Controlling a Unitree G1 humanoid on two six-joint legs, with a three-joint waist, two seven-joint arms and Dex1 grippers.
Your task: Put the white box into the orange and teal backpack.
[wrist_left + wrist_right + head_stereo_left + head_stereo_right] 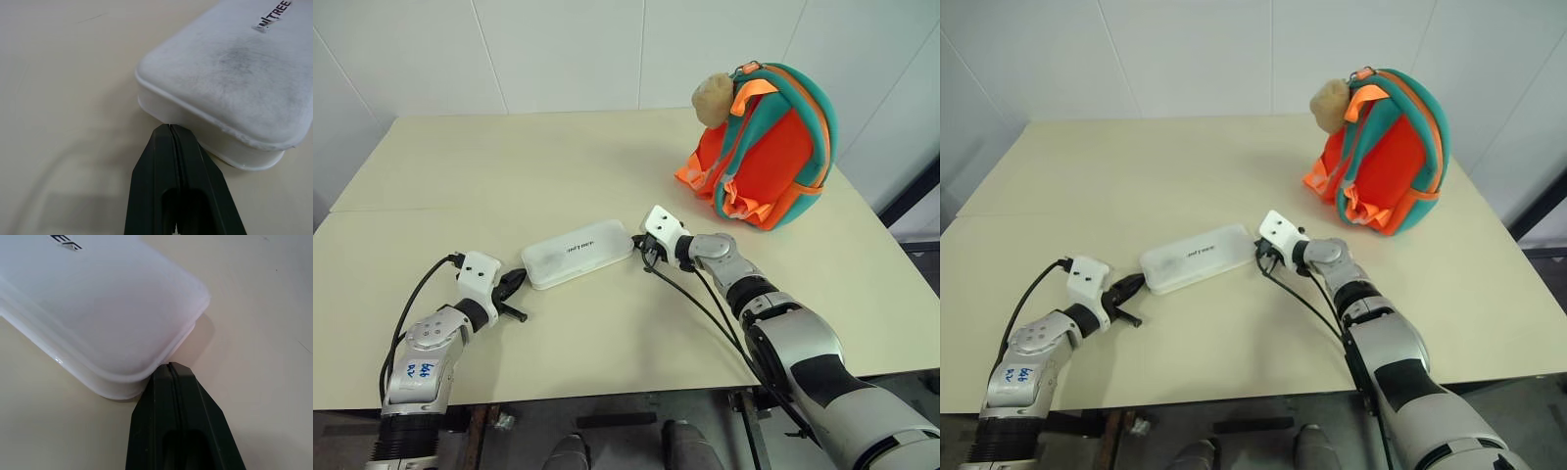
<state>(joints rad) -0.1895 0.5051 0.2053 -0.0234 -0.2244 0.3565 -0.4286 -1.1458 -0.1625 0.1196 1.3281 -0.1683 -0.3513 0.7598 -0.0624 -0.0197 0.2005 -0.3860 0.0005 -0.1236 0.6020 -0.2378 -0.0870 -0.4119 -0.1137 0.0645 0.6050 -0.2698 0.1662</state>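
The white box (578, 254) is lying flat on the cream table (509, 176), near the middle of it, its long axis running slantwise between the two arms. The orange and teal backpack (771, 147) is standing upright well apart from it, toward the far right corner of the table, with a tan plush toy (712, 98) hanging at its top.

The left gripper (512, 284) is sitting at the box's left end, and the right gripper (644, 247) is sitting at its right end, so the box is lying between them. From the head cameras the fingertips are too small to read.

The wrist views are giving what the head views cannot. In the left wrist view the two black fingers (166, 166) are pressed together, tips meeting the box's lower rim at a rounded corner; grey scuffing is showing on the lid (234, 68) and part of the dark lettering (274, 14). In the right wrist view that gripper's fingers (171, 401) are likewise closed on each other, tips touching the box's rounded corner under its lip.
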